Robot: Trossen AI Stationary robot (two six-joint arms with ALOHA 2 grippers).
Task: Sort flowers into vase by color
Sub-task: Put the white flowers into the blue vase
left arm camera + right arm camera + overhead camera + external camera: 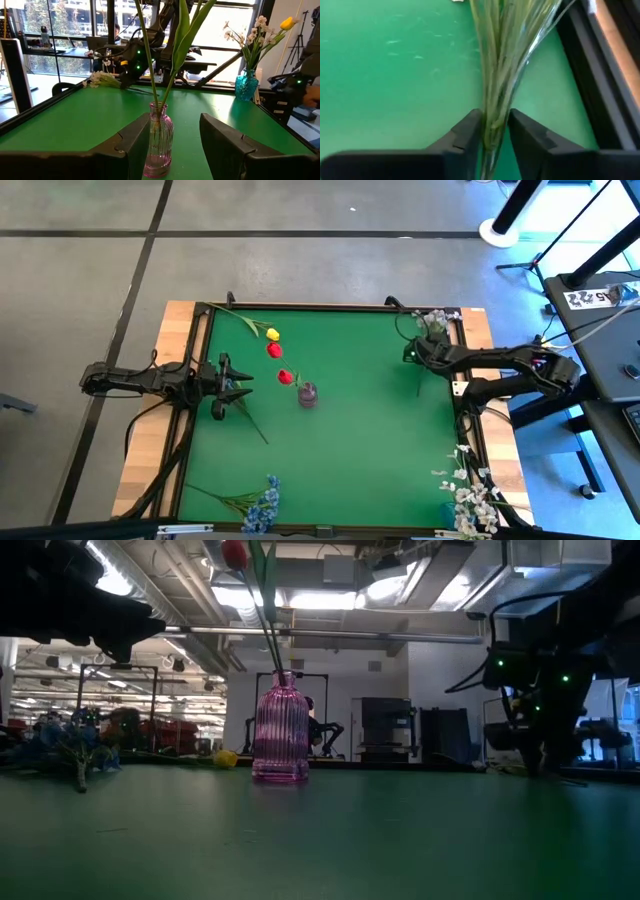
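Observation:
A pink ribbed glass vase (308, 394) stands mid-table and holds red tulip buds (285, 377) on green stems (150, 60). A yellow tulip (272, 334) lies on the table behind it. My left gripper (245, 380) is open and empty, level, just left of the vase, which shows between its fingers in the left wrist view (159, 145). My right gripper (412, 352) is at the far right, shut on a white-blossom spray (435, 320). Blue sprays (262, 505) lie at the near edge. My right gripper pinches a bundle of several thin green stems (492, 107) of the white spray between its two fingers (465, 132), coming from above. The stems run on past the fingertips over the green table. Whether the spray is clear of the table I cannot tell.
A teal vase (247, 85) with white blossoms and a yellow bud stands at the near right corner, where more white sprays (468, 498) show. A raised dark frame (330, 307) borders the green mat. There is open mat between the pink vase and the right arm.

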